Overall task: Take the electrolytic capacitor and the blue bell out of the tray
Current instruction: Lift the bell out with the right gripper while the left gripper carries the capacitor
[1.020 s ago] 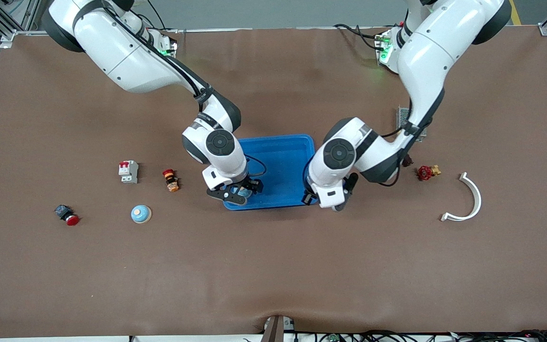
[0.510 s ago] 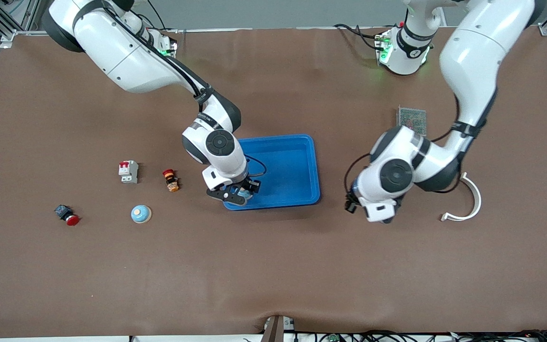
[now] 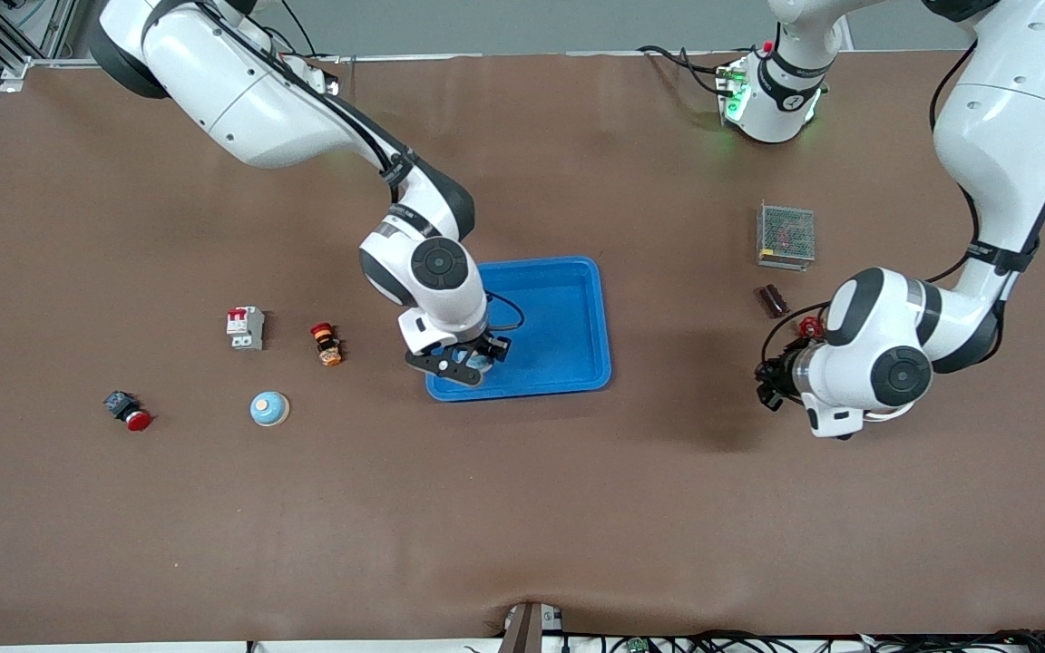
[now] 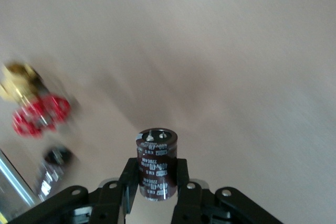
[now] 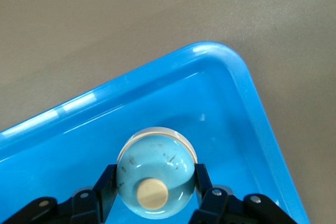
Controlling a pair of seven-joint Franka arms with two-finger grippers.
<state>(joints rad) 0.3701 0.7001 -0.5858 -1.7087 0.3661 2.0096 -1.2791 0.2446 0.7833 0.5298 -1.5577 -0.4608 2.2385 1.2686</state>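
Note:
A dark brown capacitor (image 4: 156,161) with white print stands upright between the fingers of my left gripper (image 4: 156,182), which is shut on it. In the front view the left gripper (image 3: 767,388) hangs over the brown table beside the red valve (image 3: 808,326). My right gripper (image 3: 466,360) is over the blue tray (image 3: 568,308), at the corner nearest the front camera on the right arm's side. It is shut on a light blue bell (image 5: 156,174) with a cream knob, just above the tray floor (image 5: 226,103).
A second capacitor (image 3: 772,300) lies on the table by a mesh-covered box (image 3: 786,236). Toward the right arm's end sit another blue bell (image 3: 269,408), a breaker (image 3: 245,326), an orange-and-red button (image 3: 327,345) and a red push button (image 3: 128,411).
The left arm has swung from beside the tray out toward its own end of the table, carrying the capacitor. The right gripper has shifted slightly over the tray and shut on the bell.

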